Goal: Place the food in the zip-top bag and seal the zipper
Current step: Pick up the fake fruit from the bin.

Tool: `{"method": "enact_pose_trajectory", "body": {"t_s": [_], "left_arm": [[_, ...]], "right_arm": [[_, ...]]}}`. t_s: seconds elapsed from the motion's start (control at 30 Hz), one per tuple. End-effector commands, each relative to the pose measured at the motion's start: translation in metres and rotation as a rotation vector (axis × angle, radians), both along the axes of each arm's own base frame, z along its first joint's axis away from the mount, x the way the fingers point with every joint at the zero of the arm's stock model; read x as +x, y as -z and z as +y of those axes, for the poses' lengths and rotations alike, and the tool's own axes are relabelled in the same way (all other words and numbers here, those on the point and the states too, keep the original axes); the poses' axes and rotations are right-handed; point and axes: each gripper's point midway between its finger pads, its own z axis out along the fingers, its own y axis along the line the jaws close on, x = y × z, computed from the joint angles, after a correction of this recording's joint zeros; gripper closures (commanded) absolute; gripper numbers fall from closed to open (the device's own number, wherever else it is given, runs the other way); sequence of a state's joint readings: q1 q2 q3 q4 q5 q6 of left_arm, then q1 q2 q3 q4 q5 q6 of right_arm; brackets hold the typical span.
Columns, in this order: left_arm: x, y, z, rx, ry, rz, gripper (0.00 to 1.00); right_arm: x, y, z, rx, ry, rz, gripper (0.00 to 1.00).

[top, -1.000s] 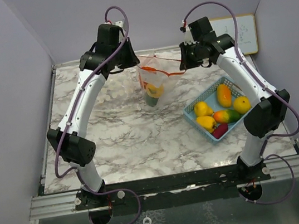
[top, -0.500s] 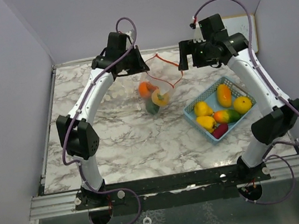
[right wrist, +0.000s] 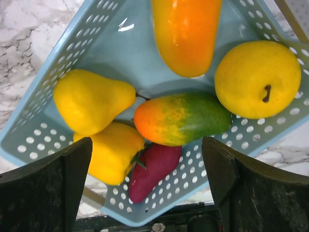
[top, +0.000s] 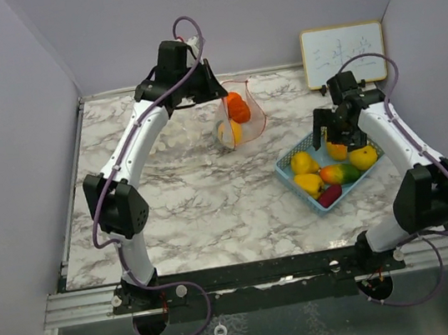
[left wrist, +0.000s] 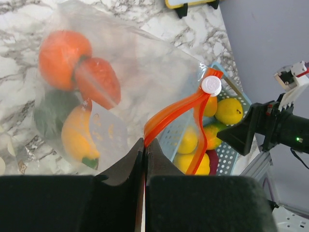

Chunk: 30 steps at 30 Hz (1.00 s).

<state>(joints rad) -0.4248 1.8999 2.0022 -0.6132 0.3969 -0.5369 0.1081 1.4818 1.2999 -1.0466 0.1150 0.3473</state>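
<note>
My left gripper [top: 213,95] [left wrist: 145,145] is shut on the orange zipper edge of the clear zip-top bag [top: 244,122] [left wrist: 145,67], which hangs from it alone with its mouth partly open. The white slider [left wrist: 211,85] sits at the far end of the zipper. Inside the bag lie an orange fruit [left wrist: 63,50], a red one [left wrist: 99,82], a green one [left wrist: 50,116] and a yellow one [left wrist: 77,137]. My right gripper [top: 339,127] [right wrist: 146,145] stands open just above the light blue basket [top: 289,176] [right wrist: 96,38], over the orange-green mango [right wrist: 183,118] and a dark red piece [right wrist: 154,171]. Several yellow and orange pieces lie around them.
A small whiteboard [top: 343,54] leans on the back wall at the right. The marble table [top: 196,205] is walled in at the left, back and right. The basket sits near the right edge, close to my right arm's base.
My right gripper has let go of the bag's zipper, opened wide, and swung right and down to the basket. The bag now hangs from the left gripper only, its food shifted.
</note>
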Motion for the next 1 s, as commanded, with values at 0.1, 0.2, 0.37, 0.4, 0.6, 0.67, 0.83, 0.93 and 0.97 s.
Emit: {"method": "enact_pose_trajectory", "body": {"t_s": [0.1, 0.2, 0.37, 0.4, 0.6, 0.67, 0.83, 0.93, 0.97], "left_arm": [[-0.016, -0.007, -0.003, -0.052, 0.044, 0.007, 1.0], [-0.019, -0.003, 0.0, -0.039, 0.041, 0.011, 1.0], [-0.023, 0.001, 0.003, -0.034, 0.041, 0.023, 1.0], [-0.024, 0.001, 0.003, -0.033, 0.041, 0.024, 1.0], [-0.024, 0.0, 0.004, -0.028, 0.04, 0.023, 1.0], [-0.024, 0.001, 0.004, -0.026, 0.038, 0.027, 1.0], [-0.025, 0.004, 0.006, -0.019, 0.035, 0.033, 1.0], [-0.024, 0.005, 0.007, -0.014, 0.026, 0.035, 1.0], [-0.023, 0.005, 0.008, -0.013, 0.022, 0.039, 1.0]], "right_arm": [[0.053, 0.038, -0.022, -0.118, 0.049, -0.06, 0.04], [0.06, 0.059, -0.034, -0.18, 0.062, -0.041, 0.04], [0.069, 0.088, -0.045, -0.244, 0.076, -0.03, 0.05], [0.071, 0.092, -0.046, -0.252, 0.08, -0.027, 0.05], [0.071, 0.104, -0.057, -0.309, 0.098, -0.036, 0.13], [0.073, 0.103, -0.059, -0.321, 0.103, -0.043, 0.28], [0.074, 0.087, -0.056, -0.303, 0.108, -0.074, 0.6], [0.065, 0.063, -0.05, -0.26, 0.096, -0.11, 0.7], [0.062, 0.052, -0.046, -0.234, 0.091, -0.128, 0.72]]}}
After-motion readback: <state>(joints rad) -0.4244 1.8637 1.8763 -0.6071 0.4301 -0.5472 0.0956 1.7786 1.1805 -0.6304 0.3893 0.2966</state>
